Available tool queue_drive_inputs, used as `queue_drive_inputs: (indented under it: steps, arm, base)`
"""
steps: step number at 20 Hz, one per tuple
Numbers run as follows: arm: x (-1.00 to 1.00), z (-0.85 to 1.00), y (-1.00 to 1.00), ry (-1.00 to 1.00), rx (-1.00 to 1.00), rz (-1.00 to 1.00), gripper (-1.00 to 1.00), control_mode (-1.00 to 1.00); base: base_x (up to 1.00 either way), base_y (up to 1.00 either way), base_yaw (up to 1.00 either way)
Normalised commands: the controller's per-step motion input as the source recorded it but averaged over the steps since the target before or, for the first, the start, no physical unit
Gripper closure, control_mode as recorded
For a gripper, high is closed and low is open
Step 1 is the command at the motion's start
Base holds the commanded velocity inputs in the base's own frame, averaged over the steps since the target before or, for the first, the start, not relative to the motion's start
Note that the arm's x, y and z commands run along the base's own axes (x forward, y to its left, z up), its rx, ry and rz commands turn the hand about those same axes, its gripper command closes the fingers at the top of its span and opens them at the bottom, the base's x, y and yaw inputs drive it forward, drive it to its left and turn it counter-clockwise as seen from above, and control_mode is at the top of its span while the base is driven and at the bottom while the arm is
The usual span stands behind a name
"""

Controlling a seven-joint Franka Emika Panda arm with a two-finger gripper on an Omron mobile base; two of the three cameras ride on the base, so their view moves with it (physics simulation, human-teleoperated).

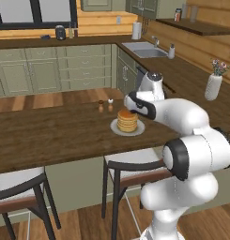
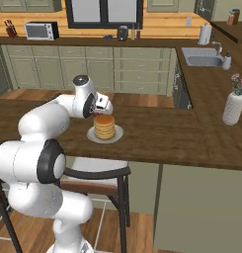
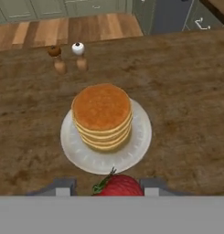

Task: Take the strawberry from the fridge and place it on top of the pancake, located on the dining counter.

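Nearest the hand camera sits the strawberry (image 3: 117, 185), pinched between the two fingertips of the hand (image 3: 105, 186), which is closed on it. Carrying is nearly over; the placing step is in hand. Just beyond, the pancake (image 3: 102, 115) stack stands on its plate (image 3: 141, 137) on the tabletop (image 3: 186, 105). Next, I judge, the hand must move forward until the fruit hangs over the stack's flat top, then lower and let go gently. Farther off, two small shakers (image 3: 67, 57) stand well apart from the plate, leaving bare wood all round.

fingers (image 3: 150, 186) closed, arm (image 1: 182, 117) extended forward
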Motion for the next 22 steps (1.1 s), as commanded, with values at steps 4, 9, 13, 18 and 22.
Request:
queue_drive_inputs:
  steps: [4,9,13,18,22]
  arm:
    - [0.67,-0.27,0.06,0.03,0.00,0.00,1.00,-1.00]
    - [0.45,-0.39,0.13,0.01,0.00,0.00,1.00,-1.00]
    - [0.68,-0.44,0.01,0.08,0.00,0.00,1.00,-1.00]
    - [0.51,-0.36,-0.08,0.10,0.01,0.00,1.00,-1.00]
    - [0.35,-0.39,0.00,0.12,0.00,0.00,1.00,-1.00]
  base:
    - [0.00,0.00,0.00]
    - [0.00,0.00,0.00]
    - [0.00,0.00,0.00]
    - [0.00,0.00,0.00]
    - [0.00,0.00,0.00]
